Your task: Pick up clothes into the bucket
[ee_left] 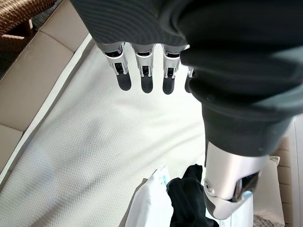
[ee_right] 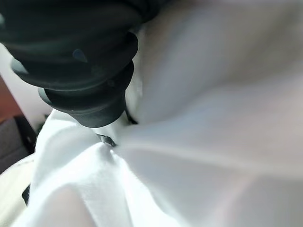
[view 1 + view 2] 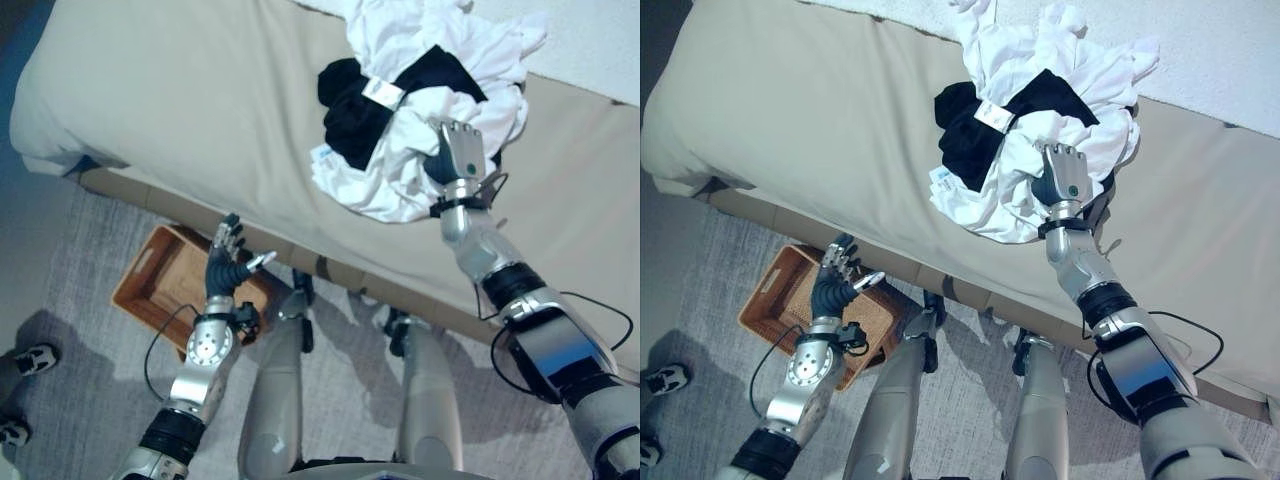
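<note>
**Right hand buried in the pile, basket waiting on the floor**

Beige bed [image 3: 200, 100] runs across the head views, grey carpet below it. Pile of clothes [image 3: 420, 110], white with black pieces mixed in, sits by the near edge of the bed. Right hand [image 3: 458, 152] rests on top of the pile, fingers pushed into the white cloth. Wicker basket [image 3: 160, 280] stands on the floor beside the bed; left hand [image 3: 228, 262] hovers above it, fingers straight and apart, holding nothing.

Left wrist view: straight fingers [image 1: 144, 71] over the bedsheet, pile edge beyond.

Right wrist view: white cloth [image 2: 199, 142] folds over the hand, fingers hidden, can't tell if clamped.

Judgement: load is light, soft and floppy, will trail and snag. Grab a thick bunched fold, not a loose edge.
</note>
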Controlling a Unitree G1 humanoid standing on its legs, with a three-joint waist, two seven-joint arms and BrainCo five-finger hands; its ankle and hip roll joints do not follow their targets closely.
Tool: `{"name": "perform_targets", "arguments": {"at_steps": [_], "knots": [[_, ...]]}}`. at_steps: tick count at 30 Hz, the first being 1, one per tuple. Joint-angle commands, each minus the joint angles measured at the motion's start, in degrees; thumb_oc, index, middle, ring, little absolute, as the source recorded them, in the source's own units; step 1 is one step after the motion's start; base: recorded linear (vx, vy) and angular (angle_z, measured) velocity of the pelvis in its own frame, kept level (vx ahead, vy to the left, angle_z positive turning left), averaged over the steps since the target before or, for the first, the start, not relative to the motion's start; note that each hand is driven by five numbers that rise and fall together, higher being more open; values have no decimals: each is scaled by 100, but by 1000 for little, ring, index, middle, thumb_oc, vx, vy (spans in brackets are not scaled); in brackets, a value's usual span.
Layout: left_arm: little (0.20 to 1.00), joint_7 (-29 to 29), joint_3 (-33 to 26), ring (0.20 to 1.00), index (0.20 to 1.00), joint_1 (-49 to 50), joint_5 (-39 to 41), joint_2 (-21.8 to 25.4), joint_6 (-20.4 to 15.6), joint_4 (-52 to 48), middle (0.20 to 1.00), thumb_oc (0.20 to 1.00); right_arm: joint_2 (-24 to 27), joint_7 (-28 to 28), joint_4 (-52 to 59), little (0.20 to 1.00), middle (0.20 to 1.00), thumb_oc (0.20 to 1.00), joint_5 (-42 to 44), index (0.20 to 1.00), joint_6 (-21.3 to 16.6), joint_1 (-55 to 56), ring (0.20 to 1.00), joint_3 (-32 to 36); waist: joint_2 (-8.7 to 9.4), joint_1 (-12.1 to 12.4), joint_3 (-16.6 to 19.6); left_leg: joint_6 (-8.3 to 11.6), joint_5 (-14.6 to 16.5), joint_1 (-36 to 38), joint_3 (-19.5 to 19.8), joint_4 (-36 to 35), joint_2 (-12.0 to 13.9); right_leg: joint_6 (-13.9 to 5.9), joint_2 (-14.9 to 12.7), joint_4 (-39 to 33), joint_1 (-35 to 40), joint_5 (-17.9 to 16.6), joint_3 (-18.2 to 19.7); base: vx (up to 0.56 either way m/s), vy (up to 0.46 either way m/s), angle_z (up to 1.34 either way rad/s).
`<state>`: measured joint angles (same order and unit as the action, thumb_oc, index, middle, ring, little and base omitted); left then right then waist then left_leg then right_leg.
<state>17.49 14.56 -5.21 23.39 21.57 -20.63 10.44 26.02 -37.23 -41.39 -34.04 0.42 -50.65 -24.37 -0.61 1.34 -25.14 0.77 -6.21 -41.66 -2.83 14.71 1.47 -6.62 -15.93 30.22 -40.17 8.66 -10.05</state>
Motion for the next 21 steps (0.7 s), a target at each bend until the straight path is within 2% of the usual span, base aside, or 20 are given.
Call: {"name": "perform_targets", "arguments": {"at_steps": [1, 10, 15, 16, 17, 21], "knots": [[1000, -6, -15, 1000, 1000, 130, 22, 140, -279, -204, 1000, 1000, 210, -165, 198, 200, 200, 200, 160, 200, -74, 65, 200, 127, 62, 62, 255, 53, 635, 49, 272, 469, 46, -359, -273, -985, 338, -1196, -19, 0, 0, 0], [1000, -22, -55, 1000, 1000, 170, -79, 70, -235, -39, 1000, 1000, 369, -64, 1471, 200, 200, 200, 367, 200, -420, 1164, 200, 665, 180, -67, 364, 66, 665, 408, 265, 367, 113, -376, -257, -1094, 669, -1208, -55, 4, -2, 0], [1000, -97, -86, 1000, 1000, 192, -73, 78, -207, 153, 1000, 1000, 545, 176, 2166, 200, 200, 200, 1001, 200, -884, 1692, 200, 1035, 282, -137, 509, 101, 654, 689, 264, 281, 164, -396, -234, -1237, 995, -1243, -76, 34, -29, -3], [1000, -98, -80, 1000, 1000, 193, -72, 80, -208, 153, 1000, 1000, 549, 183, 2178, 200, 200, 200, 1003, 200, -882, 1706, 200, 1045, 280, -132, 503, 101, 652, 701, 266, 274, 164, -396, -234, -1245, 1010, -1245, -80, 57, -53, -2], [1000, -161, -96, 1000, 1000, 241, -60, 79, -173, 252, 1000, 1000, 551, 339, 2395, 200, 200, 200, 1410, 200, -1094, 1898, 200, 1192, 328, -161, 575, 116, 630, 861, 265, 184, 186, -400, -207, -1352, 1193, -1262, -92, 57, -50, -2], [1000, -314, -121, 1000, 1000, 299, -51, 73, -98, 498, 1000, 1000, 615, 652, 2728, 200, 200, 200, 2070, 200, -1408, 2212, 200, 1457, 397, -211, 711, 147, 569, 1280, 274, -77, 240, -418, -164, -1589, 1608, -1302, -151, 59, -40, -3]]}}
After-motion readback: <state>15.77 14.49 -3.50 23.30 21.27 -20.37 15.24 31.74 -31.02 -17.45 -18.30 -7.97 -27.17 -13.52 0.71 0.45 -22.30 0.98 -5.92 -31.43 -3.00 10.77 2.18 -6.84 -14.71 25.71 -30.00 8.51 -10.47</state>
